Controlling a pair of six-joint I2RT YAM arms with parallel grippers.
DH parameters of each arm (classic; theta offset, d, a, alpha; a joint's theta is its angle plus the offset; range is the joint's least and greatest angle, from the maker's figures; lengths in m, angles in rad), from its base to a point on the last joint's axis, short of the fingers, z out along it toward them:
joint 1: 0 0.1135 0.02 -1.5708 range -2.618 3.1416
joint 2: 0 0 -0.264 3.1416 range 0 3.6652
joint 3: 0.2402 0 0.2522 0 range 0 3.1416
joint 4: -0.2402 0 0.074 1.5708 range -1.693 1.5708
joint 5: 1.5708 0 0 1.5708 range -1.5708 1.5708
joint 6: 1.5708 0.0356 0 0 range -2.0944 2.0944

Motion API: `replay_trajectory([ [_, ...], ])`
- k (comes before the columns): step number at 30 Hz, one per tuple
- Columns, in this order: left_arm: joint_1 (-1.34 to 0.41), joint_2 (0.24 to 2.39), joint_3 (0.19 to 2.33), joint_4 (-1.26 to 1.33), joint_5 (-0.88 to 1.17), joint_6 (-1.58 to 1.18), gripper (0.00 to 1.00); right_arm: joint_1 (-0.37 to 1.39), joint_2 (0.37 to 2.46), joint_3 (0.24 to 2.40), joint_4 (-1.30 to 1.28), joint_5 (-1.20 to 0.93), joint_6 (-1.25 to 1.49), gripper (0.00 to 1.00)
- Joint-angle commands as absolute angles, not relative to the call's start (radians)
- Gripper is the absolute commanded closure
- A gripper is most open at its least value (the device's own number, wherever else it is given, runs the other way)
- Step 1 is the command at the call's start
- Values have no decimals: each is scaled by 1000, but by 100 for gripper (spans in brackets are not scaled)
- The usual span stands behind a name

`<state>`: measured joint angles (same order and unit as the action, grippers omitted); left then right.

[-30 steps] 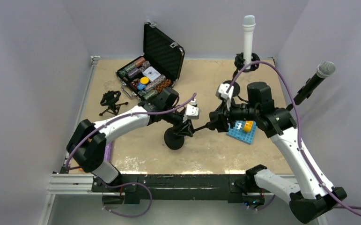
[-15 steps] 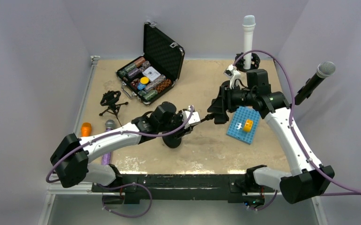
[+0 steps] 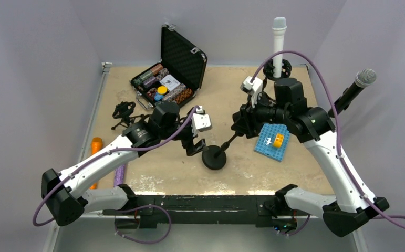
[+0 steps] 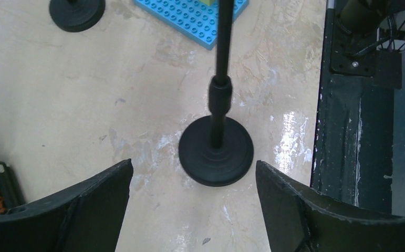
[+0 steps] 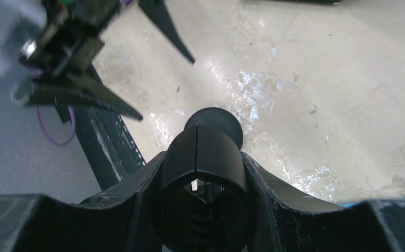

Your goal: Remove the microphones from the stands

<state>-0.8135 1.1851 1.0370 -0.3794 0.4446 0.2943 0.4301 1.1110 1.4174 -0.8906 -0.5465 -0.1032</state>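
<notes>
right gripper clamped on the clip at the top of the stand. Clip looks empty. left gripper has fingers wide apart, with the base just ahead between them, untouched. Purple mic lies on the table well behind the left gripper, half under that arm, so it looks already out.

Step reads as parking the empty stand:
- Get the base flat first and the pole near vertical.
- Open the right fingers and back off along the clip axis so nothing tips.
- Left can pinch the base to steady it.

Vs 0.5 s ago: base shifted toward the right gripper. Left gripper was over it and now sits clear beside it.
</notes>
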Motion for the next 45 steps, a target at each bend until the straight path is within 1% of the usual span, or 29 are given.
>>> replay_trajectory([
  [1,-771,1116,1089,-476,458,260,10,509,1124,1452,-907,-459,-231,100],
  [7,-696,1048,1100,-497,468,235,11,633,1166,1444,-927,-345,-414,100],
  [10,-686,1025,1107,-514,466,279,11,691,1187,1449,-950,-333,-478,100],
  [14,-664,995,1106,-516,474,287,12,735,1210,1419,-949,-334,-498,100],
  [20,-618,950,1108,-514,520,276,12,757,1256,1347,-929,-365,-500,100],
  [29,-585,883,1093,-504,529,264,12,792,1348,1311,-916,-376,-495,100],
  [38,-564,838,1055,-492,551,252,12,792,1381,1187,-876,-420,-438,100],
  [45,-560,820,1028,-485,577,239,12,791,1423,1199,-845,-407,-425,100],
])
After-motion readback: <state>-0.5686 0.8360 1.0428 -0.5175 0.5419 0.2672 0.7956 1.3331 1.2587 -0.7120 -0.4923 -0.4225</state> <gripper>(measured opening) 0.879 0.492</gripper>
